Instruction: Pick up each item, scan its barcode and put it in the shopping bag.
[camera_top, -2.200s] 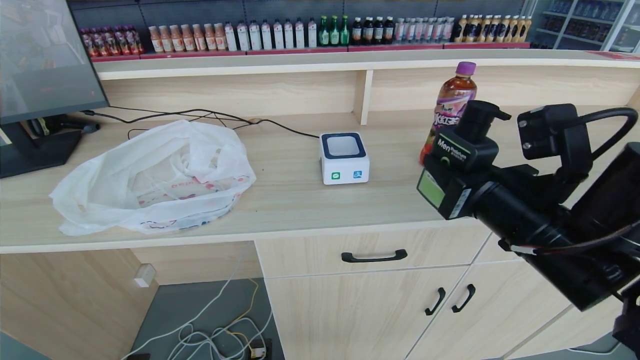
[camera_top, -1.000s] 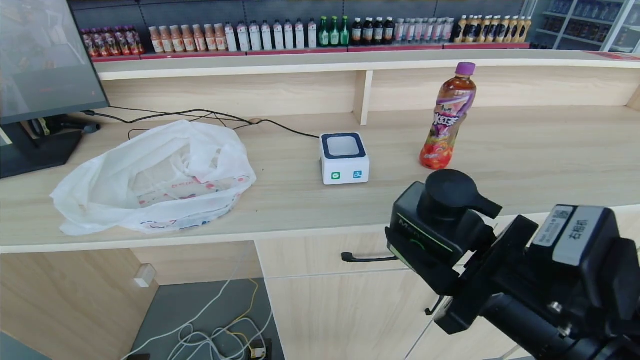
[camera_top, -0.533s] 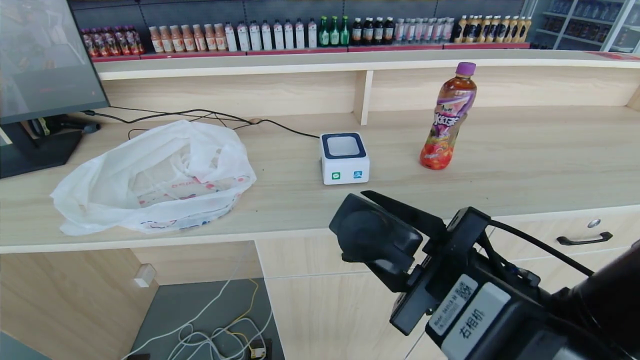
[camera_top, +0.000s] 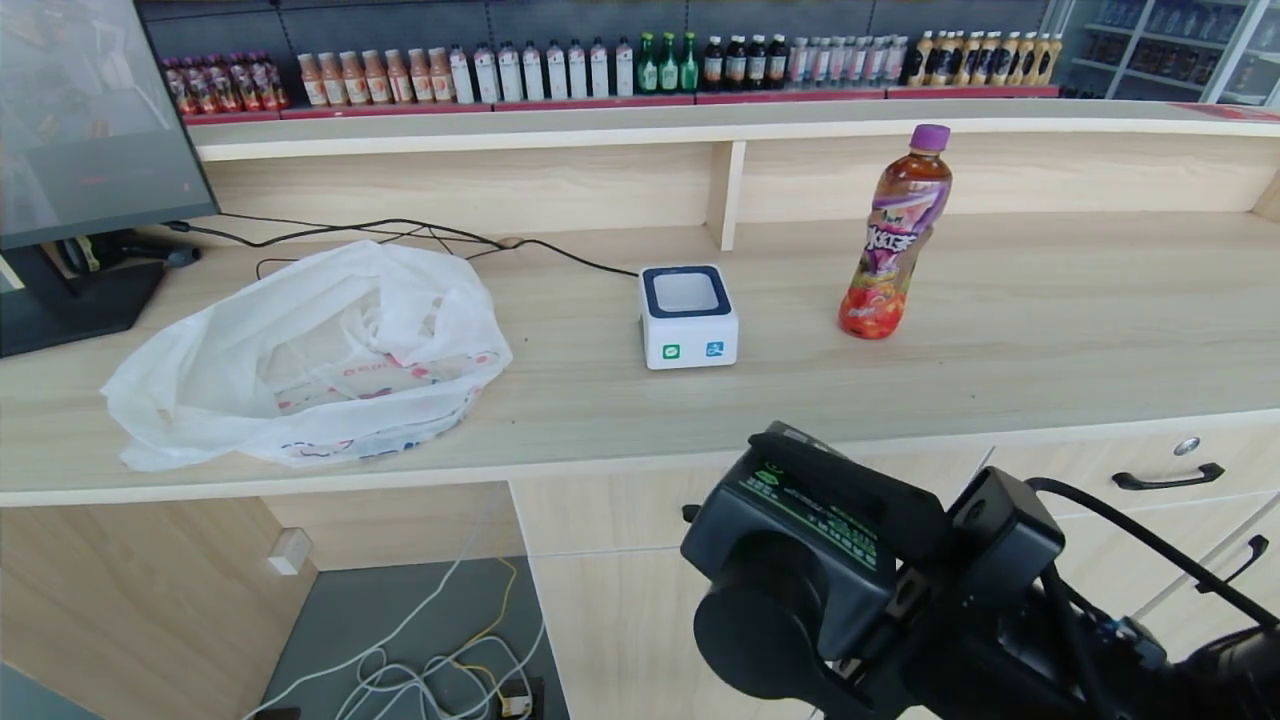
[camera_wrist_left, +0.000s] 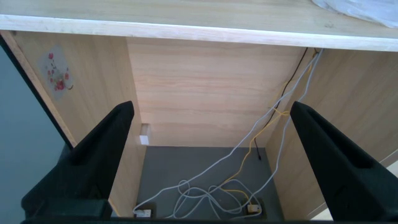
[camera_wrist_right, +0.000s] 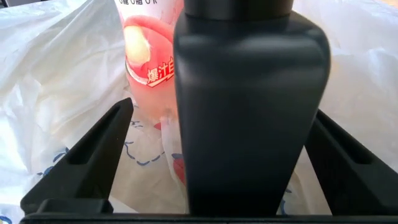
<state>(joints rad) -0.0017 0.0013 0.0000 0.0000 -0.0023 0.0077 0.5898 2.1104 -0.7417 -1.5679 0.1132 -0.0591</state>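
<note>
Counter (camera_top: 1050, 330) bearing floppy shopping bag (camera_top: 300, 350) at left, drink bottle (camera_top: 895, 235) upright at right. Rigid black pump bottle (camera_top: 805, 515), likely slick and weighty, between the open fingers of right gripper (camera_wrist_right: 221, 109), out in front of counter. Empty left gripper (camera_wrist_left: 211, 109), spread apart. Scanner (camera_top: 688, 315) between bag and drink bottle.

Black pump bottle (camera_top: 805, 525) with green print; white bag (camera_top: 300, 350), red lettering; purple-capped orange bottle (camera_top: 895, 240); pale wood-grain surface (camera_top: 1060, 330).

The black pump bottle (camera_top: 810, 520) carries a label of small green lettering. The drink bottle (camera_top: 893, 240) has white characters on its wrap. The scanner (camera_top: 688, 330) shows 2 icons, green and blue. The shopping bag (camera_top: 300, 340) bears red print, illegible.
</note>
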